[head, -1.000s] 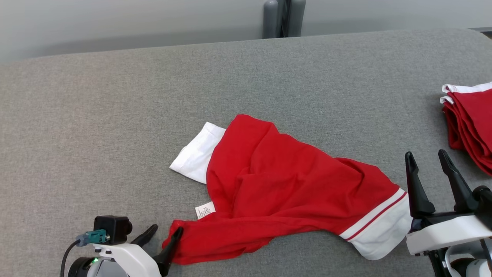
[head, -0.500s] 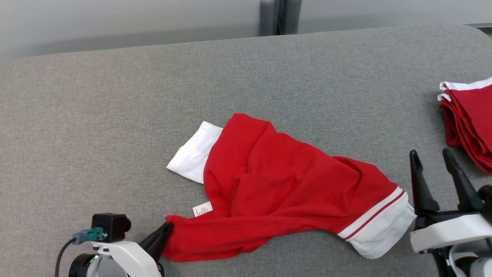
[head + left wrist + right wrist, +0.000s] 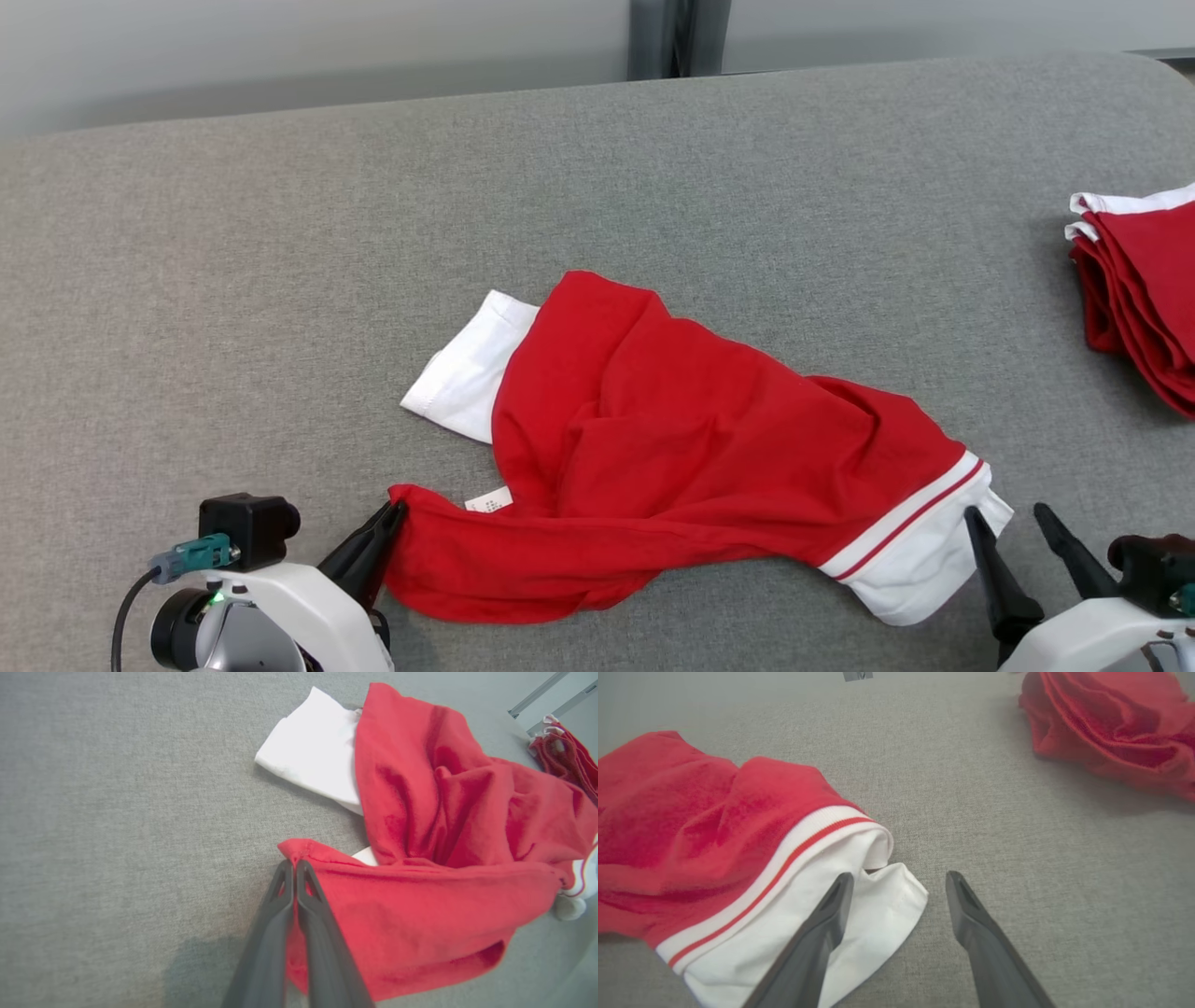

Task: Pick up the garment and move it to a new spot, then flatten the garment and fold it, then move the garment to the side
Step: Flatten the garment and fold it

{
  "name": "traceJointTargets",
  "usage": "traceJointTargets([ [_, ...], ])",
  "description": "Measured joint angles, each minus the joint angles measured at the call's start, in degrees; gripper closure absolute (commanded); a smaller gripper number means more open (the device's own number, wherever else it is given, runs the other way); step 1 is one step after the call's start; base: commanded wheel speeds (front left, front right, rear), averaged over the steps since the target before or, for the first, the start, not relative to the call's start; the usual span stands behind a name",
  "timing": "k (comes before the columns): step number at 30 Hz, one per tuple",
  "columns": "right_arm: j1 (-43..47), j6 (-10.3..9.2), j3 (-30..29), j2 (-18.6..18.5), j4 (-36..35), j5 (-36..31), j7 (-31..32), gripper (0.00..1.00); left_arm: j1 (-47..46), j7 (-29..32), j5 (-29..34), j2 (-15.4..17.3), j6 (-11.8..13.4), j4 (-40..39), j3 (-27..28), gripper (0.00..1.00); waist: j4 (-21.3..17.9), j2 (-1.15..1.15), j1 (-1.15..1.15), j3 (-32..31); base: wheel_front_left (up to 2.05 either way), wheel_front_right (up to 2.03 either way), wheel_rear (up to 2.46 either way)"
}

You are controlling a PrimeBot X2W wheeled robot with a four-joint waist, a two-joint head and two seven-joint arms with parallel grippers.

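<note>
Garment [image 3: 709, 448] in red and white, crumpled across the near middle of the gray padded surface [image 3: 280, 280], as I take hold for the lift. My left gripper [image 3: 399, 513] is pinched tight on the garment's red corner at the near left, fingers pressed together with cloth between them. My right gripper [image 3: 1006, 511] stands spread at the near right, one finger over the white striped hem [image 3: 920, 560], the other above bare surface, gripping nothing. To do this well, I judge the right fingers should come down around that hem's corner and close on all its layers before either arm rises; a lift on the left alone would likely drag the cloth into a rope. Both arms should then rise together and stay apart, so the fabric hangs spread. As for containers, I can point to none: the stack of folded red garments [image 3: 1144, 280] at the far right rests directly on the surface, well apart from my work.
</note>
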Motion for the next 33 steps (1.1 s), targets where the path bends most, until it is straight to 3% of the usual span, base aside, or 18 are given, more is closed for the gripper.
traceJointTargets([
  [8,-4.4,0.0,3.7,-1.5,8.7,4.2,-2.1,0.0,-0.1,0.0,0.0,0.3,0.3,-0.1,0.1,1.0,-0.6,0.0,0.0,0.6,0.0,0.0,0.0],
  [9,-5.0,0.0,4.4,-1.7,9.7,4.7,-2.2,0.44,-0.2,0.0,0.0,0.2,0.3,-0.1,0.1,1.0,-0.6,0.0,0.0,0.6,0.0,0.0,0.0],
  [10,-5.4,0.0,5.0,-1.9,10.3,5.1,-2.7,0.68,-0.3,-0.4,0.1,0.2,0.3,-0.1,0.1,1.0,-0.5,0.0,0.0,0.6,0.0,0.0,0.0],
  [11,-5.7,0.0,5.1,-2.0,10.9,5.7,-3.2,1.0,-0.3,-0.9,0.3,0.2,0.3,-0.2,0.2,1.0,-0.4,0.0,0.0,0.6,0.0,0.0,0.0],
  [18,-6.5,0.0,4.2,-3.9,9.5,9.0,-7.9,1.0,-1.0,-5.6,1.6,-0.1,0.7,-1.8,2.0,1.0,-0.3,0.0,0.0,0.1,0.0,0.0,0.0],
  [24,-8.3,0.0,0.8,-4.3,-0.8,13.0,-12.4,1.0,-2.8,-8.4,3.5,1.3,2.4,-7.2,4.6,1.0,-0.8,0.0,0.0,-0.8,0.0,0.0,0.0],
  [33,-17.6,0.0,-2.5,-5.7,-17.3,15.4,-12.9,1.0,-9.8,-10.1,7.6,3.7,5.0,-16.8,8.2,1.0,-1.0,0.0,0.0,-2.3,0.0,0.0,0.0],
])
